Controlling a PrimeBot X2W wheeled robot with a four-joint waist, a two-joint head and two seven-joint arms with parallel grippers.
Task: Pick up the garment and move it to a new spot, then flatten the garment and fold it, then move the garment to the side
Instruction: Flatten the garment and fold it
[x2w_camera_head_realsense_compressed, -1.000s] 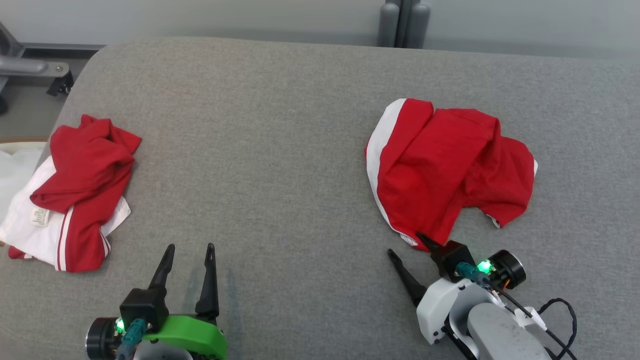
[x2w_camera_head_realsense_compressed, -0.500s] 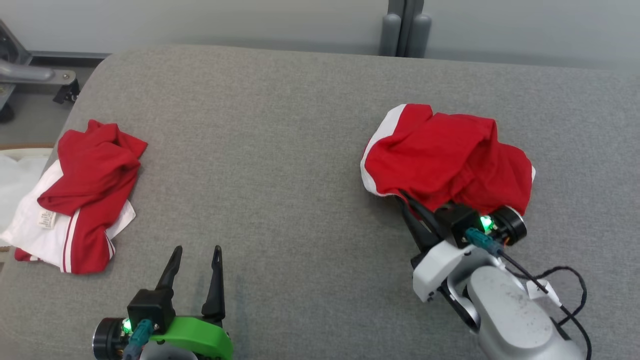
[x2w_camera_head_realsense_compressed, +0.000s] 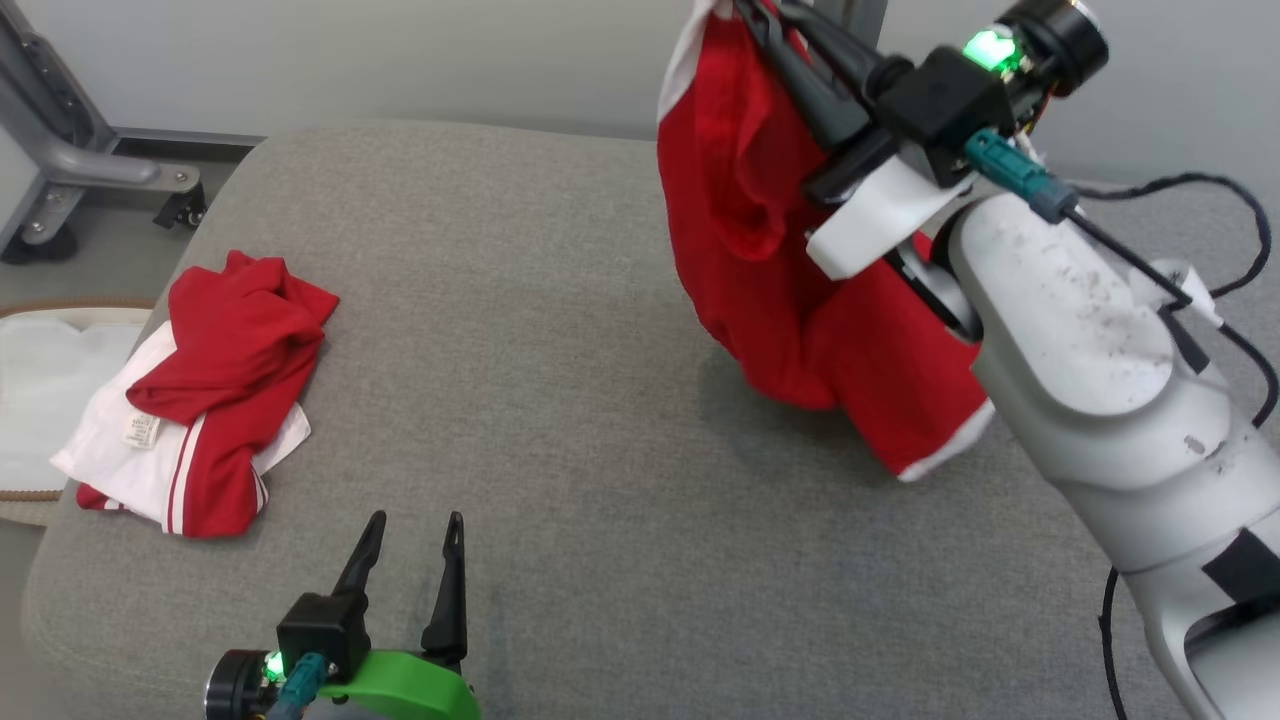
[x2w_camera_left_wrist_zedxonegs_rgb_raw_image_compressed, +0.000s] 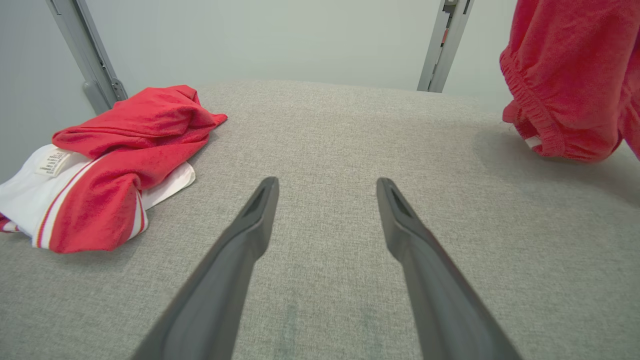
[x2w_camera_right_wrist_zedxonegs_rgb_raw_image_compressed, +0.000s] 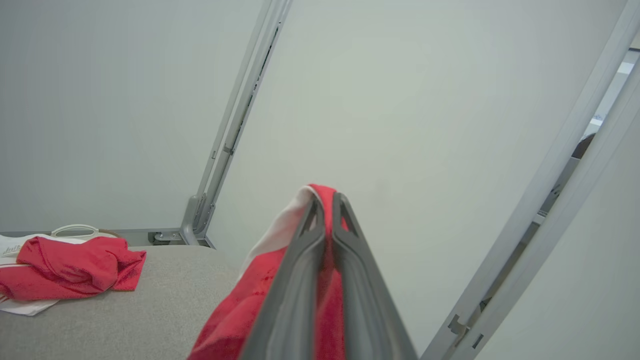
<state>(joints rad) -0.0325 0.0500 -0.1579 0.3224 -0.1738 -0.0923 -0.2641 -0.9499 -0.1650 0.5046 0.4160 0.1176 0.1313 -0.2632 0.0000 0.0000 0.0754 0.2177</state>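
right gripper (x2w_camera_head_realsense_compressed: 765, 10) (x2w_camera_right_wrist_zedxonegs_rgb_raw_image_compressed: 326, 200): my two dark fingers are pressed together on a fold of the garment, high at the top of the head view
garment (x2w_camera_head_realsense_compressed: 760, 250) (x2w_camera_right_wrist_zedxonegs_rgb_raw_image_compressed: 235, 310) (x2w_camera_left_wrist_zedxonegs_rgb_raw_image_compressed: 565, 75): red with white trim; it hangs from my right fingertips above the right half of the grey padded surface (x2w_camera_head_realsense_compressed: 520, 350)
grip point: a red-and-white edge is pinched at the very tips of my fingers, and the rest of the cloth drops away below and to their left in the right wrist view
lower end of garment: close to the surface, over its own shadow; I cannot tell whether it touches
left gripper (x2w_camera_head_realsense_compressed: 416, 522) (x2w_camera_left_wrist_zedxonegs_rgb_raw_image_compressed: 327, 184): my fingers stand spread apart with nothing between them, low over the near edge of the surface
garment relative to left gripper: well apart, up at the right of the left wrist view, gathered hem showing
other clothing: a crumpled red piece (x2w_camera_head_realsense_compressed: 230, 350) (x2w_camera_left_wrist_zedxonegs_rgb_raw_image_compressed: 125, 145) (x2w_camera_right_wrist_zedxonegs_rgb_raw_image_compressed: 75, 270) on a white cloth (x2w_camera_head_realsense_compressed: 110, 450), at the surface's left edge, well apart from both grippers
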